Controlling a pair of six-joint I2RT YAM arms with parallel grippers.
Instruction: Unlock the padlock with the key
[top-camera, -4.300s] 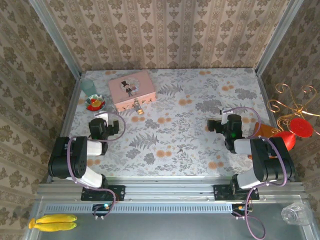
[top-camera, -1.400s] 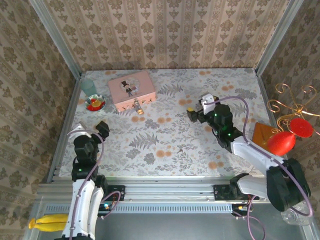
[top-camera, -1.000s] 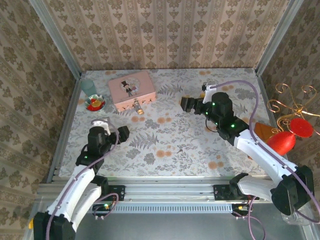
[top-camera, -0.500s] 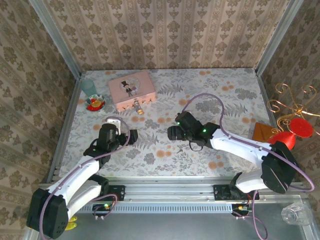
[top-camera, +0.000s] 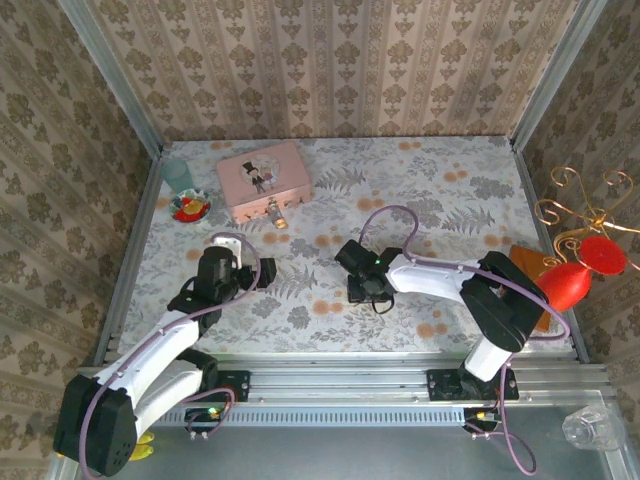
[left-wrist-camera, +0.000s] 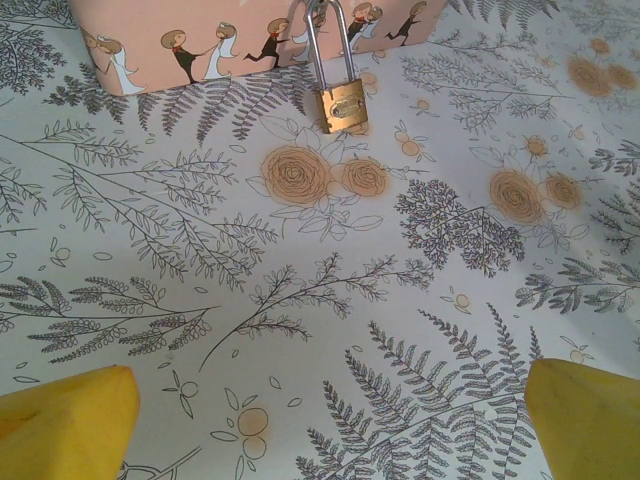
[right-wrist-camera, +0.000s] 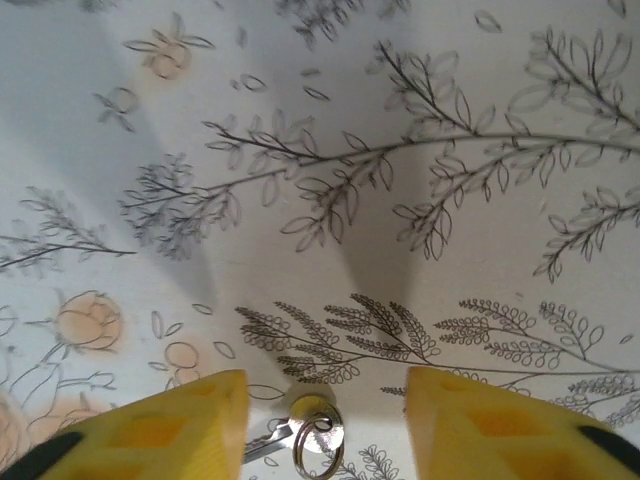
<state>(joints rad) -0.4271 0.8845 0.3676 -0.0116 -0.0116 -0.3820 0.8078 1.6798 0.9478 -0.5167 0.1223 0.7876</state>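
The small brass padlock (left-wrist-camera: 340, 102) hangs by its thin silvery shackle from the clasp of the pink tin (left-wrist-camera: 200, 40), its body resting on the floral table cloth. From above, the padlock (top-camera: 279, 218) lies just in front of the tin (top-camera: 263, 178). My left gripper (left-wrist-camera: 325, 425) is open and empty, a stretch short of the padlock and pointed at it; from above the left gripper (top-camera: 258, 272) is seen left of centre. The key (right-wrist-camera: 315, 440), on a wire ring, lies flat on the cloth between the yellow fingers of my right gripper (right-wrist-camera: 325, 430). Those jaws stand apart around it. The right gripper (top-camera: 360, 290) is low at mid table.
A teal cup (top-camera: 179, 174) and a small dish (top-camera: 190, 207) with red and yellow bits stand at the back left beside the tin. Off the table's right edge are a gold wire stand with red ornaments (top-camera: 585, 262) and a brown block (top-camera: 528, 265). Patterned walls close three sides.
My right arm has swung left and down to mid table, its jaws narrowing on either side of the key. The left arm rose and moved right, tilting up to face the padlock, and then held still, open.
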